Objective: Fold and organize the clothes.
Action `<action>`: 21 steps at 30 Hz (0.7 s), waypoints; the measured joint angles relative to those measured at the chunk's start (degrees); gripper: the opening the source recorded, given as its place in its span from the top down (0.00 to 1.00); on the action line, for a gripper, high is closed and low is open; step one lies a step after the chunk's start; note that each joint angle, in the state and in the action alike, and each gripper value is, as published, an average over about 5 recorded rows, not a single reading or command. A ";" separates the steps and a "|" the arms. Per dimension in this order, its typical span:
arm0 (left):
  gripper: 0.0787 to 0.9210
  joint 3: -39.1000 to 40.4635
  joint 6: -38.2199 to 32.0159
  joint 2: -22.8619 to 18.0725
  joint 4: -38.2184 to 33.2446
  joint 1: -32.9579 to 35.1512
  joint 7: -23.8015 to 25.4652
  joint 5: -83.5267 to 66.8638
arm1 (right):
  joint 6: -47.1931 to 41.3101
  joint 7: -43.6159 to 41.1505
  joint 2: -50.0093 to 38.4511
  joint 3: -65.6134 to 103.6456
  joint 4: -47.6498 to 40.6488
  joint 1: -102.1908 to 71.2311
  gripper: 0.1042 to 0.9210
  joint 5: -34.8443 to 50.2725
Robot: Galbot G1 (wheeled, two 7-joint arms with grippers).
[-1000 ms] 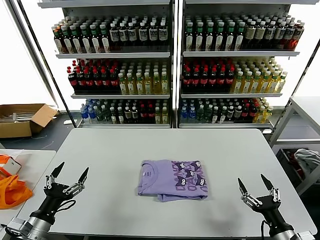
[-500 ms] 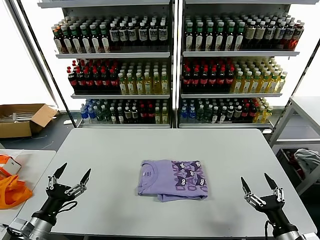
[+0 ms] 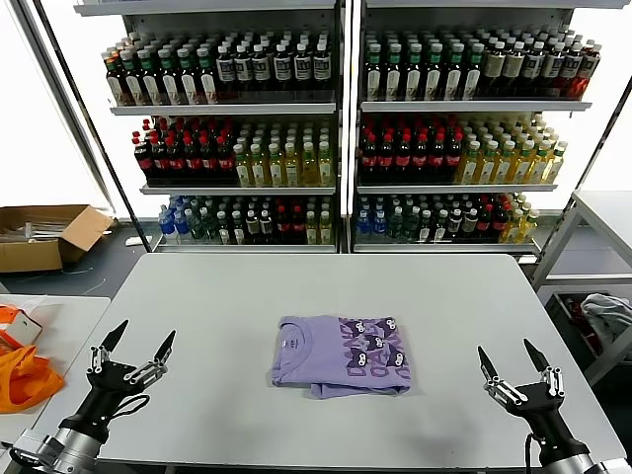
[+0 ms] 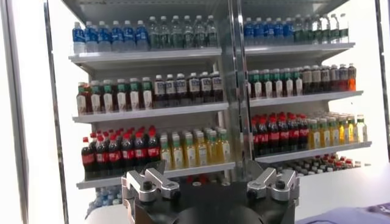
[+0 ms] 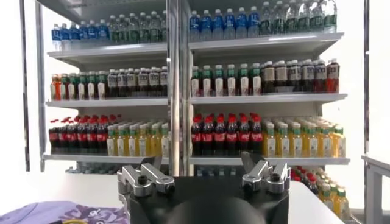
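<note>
Head view: two shelf units (image 3: 341,128) packed with drink bottles (image 3: 405,148) fill the background, all rows face-on. Wrist views show the same racks from table height; the right wrist view adds a top row of clear bottles with blue labels (image 5: 225,23) that the head view crops off. No label text or brand readable in any view, only colours: red labels on dark bottles, yellow and green drinks.

Grey table (image 3: 227,296) in front, the largest bare surface; only the head view shows it whole.

T-shirt (image 3: 342,355) lies folded into a compact rectangle near the table centre, slightly toward the robot, well apart from both grippers. Plain lavender on its left part with the neck opening showing, dark purple-and-white print across the right part. Print too small to read. The wrist views each catch only an edge of it.

Only in head view: cardboard box (image 3: 44,235) on the floor far left, orange fabric (image 3: 22,380) on a side table, grey-white cloth (image 3: 610,316) under the right-hand side table.

Left gripper (image 3: 135,346) sits over the near-left table corner, fingers spread wide, nothing between them. Right gripper (image 3: 512,359) mirrors it at the near-right corner, fingers also apart and empty. Wrist views show the finger linkages, dark fingers foreshortened behind them.
</note>
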 measured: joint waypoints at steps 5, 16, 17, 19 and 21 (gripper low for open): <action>0.12 -0.25 -0.09 -0.17 0.01 -0.01 0.01 -0.25 | 0.21 -0.22 -0.11 0.12 -0.16 0.06 0.12 0.15; 0.12 -0.46 -0.28 -0.33 -0.06 -0.02 0.07 -0.35 | 1.44 -0.53 -0.07 0.36 -0.07 -0.05 0.12 -0.12; 0.12 -0.49 -0.31 -0.32 -0.05 0.00 0.08 -0.35 | 1.59 -0.49 -0.02 0.36 -0.02 -0.02 0.12 -0.17; 0.12 -0.53 -0.35 -0.31 -0.05 0.01 0.10 -0.37 | 1.79 -0.43 0.07 0.30 0.03 -0.01 0.12 -0.22; 0.12 -0.53 -0.39 -0.30 -0.03 0.00 0.12 -0.39 | 1.93 -0.45 0.15 0.21 0.04 -0.09 0.12 -0.29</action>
